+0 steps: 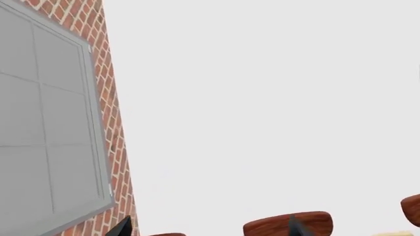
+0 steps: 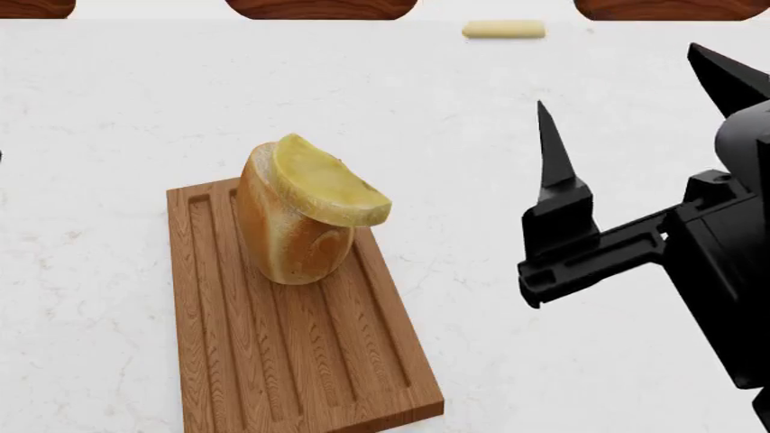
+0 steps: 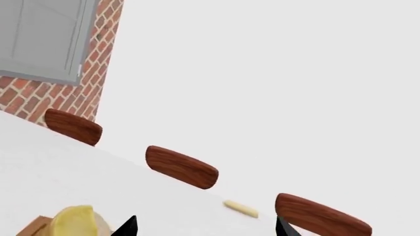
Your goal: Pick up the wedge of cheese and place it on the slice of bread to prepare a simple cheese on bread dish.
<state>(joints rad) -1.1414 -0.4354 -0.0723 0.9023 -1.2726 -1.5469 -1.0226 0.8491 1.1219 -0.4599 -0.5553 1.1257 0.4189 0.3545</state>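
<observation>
Here the cheese (image 2: 327, 187) rests on top of the bread (image 2: 288, 239), its flat cut edge toward the far side and its rounded rim hanging a little past the loaf on the right. The bread stands upright on the far end of the board (image 2: 295, 352), a ridged wooden slab lying on the white marbled counter (image 2: 121, 117).

The right claw (image 2: 632, 113) sits to the right of the board, apart from the cheese and bread, its two black fingers spread wide with nothing between them. One finger (image 2: 554, 153) points away from the robot, upright and sharp; the other shows at the picture's right edge.

In the right wrist view both fingertips (image 3: 128, 226) show well apart, with the cheese (image 3: 74, 220) just beside one of them.

The left claw (image 1: 206, 228) shows only as two dark tips in its wrist view, set apart with nothing between them; it faces a brick wall (image 1: 108, 123) with a grey window (image 1: 46, 113).

A small pale bar (image 2: 503, 30) lies near the counter's far edge, well apart from the board. Brown chair backs (image 2: 323, 7) line that edge.

No writing, label or brand can be read on anything.
</observation>
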